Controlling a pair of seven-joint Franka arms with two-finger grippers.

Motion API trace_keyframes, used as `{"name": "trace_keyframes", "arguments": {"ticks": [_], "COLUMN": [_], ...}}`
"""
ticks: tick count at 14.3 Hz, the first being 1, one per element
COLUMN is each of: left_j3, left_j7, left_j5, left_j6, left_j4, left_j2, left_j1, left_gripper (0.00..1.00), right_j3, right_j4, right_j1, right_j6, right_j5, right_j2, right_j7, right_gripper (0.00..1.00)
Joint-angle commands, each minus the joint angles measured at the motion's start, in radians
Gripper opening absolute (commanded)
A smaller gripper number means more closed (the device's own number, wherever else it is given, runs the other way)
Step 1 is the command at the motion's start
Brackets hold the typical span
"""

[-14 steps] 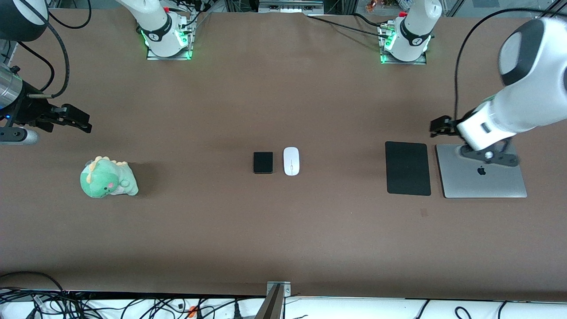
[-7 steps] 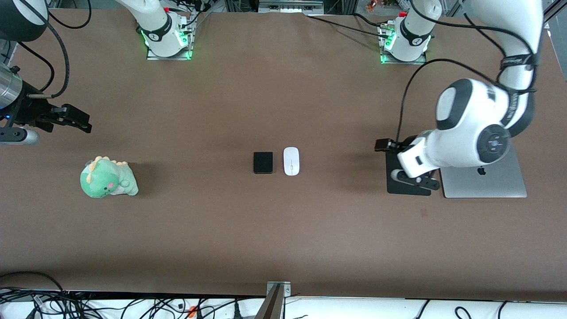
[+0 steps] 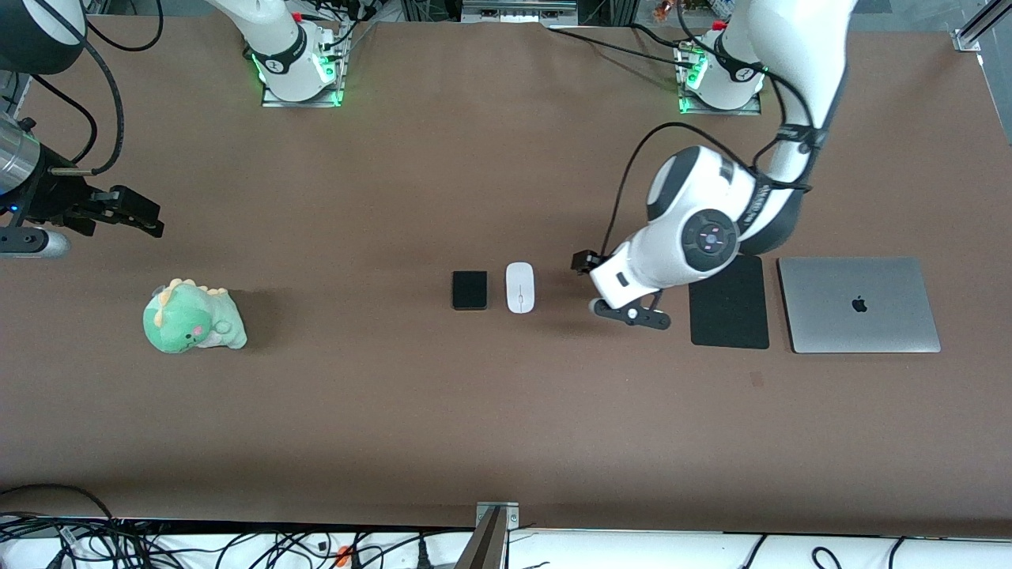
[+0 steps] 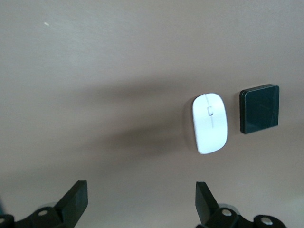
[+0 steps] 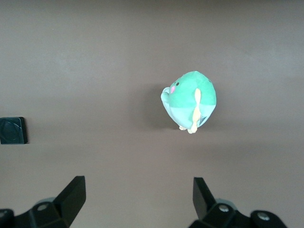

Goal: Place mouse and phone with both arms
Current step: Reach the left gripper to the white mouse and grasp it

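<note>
The white mouse (image 3: 520, 287) and the black phone (image 3: 470, 289) lie side by side mid-table, the phone toward the right arm's end. Both show in the left wrist view, mouse (image 4: 209, 122) and phone (image 4: 259, 108). My left gripper (image 3: 590, 284) is open and empty over bare table between the mouse and the black mouse pad; it also shows in its own wrist view (image 4: 141, 202). My right gripper (image 3: 146, 217) is open and empty and waits at its end of the table near the plush; its wrist view (image 5: 137, 199) shows the phone's corner (image 5: 12, 130).
A large black mouse pad (image 3: 729, 300) and a closed silver laptop (image 3: 858, 304) lie toward the left arm's end. A green dinosaur plush (image 3: 192, 316) stands toward the right arm's end and shows in the right wrist view (image 5: 190, 102).
My left arm has swung from over the laptop, across the mouse pad, to the bare table beside the mouse. The right arm, mouse and phone have not moved.
</note>
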Motion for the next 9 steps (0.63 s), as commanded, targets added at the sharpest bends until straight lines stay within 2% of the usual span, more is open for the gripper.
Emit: {"name": "trace_keyframes", "arguments": {"ticks": [1,3,7,9], "left_j3": [0.012,0.014,0.02,0.024], "left_j7": [-0.096,-0.195,-0.274,-0.327], "left_j5": [0.003,0.003,0.005,0.093], "left_j6": [0.073,0.116,0.231,0.252], "left_j4": [0.011,0.01,-0.026,-0.028], "left_j2": [0.039,0.067,0.109,0.127], "left_j1": [-0.052,-0.098,-0.193,-0.226], "left_gripper": [1.0,1.0,1.0,1.0], "right_j3": [-0.003,-0.003,-0.003,-0.003], "right_j4": [0.016,0.016,0.016,0.016], "right_j1": [0.001,-0.001,-0.002,-0.002], "right_j6": [-0.003,-0.003,-0.003,-0.002], "right_j5": [0.002,0.002,0.002,0.002], "right_j2": [0.006,0.006,0.006,0.006], "right_j7": [-0.005,-0.006,-0.008,-0.01], "right_gripper": [1.0,1.0,1.0,1.0]}}
